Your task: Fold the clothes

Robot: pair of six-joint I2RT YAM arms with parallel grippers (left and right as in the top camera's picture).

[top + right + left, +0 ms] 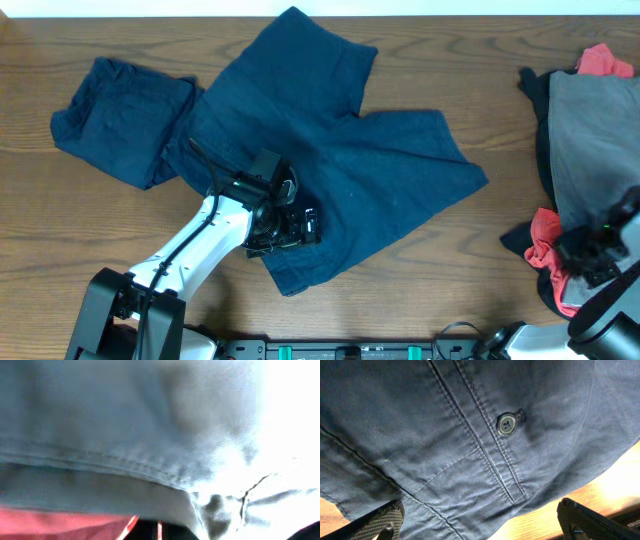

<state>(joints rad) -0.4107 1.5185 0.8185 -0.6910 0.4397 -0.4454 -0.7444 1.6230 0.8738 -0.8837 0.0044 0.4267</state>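
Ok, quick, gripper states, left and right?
Left gripper: open, jaws wide over the navy shorts, nothing held.
Right gripper: cannot tell; the grey garment fills its wrist view.

Even overhead light; blurred, glaring right-wrist view.

The matt navy blue woven cloth shorts [340, 150] carry a shiny round four-hole button [506, 424]. The brown wood-grain counter [60, 220] looks smooth and faintly glossy.
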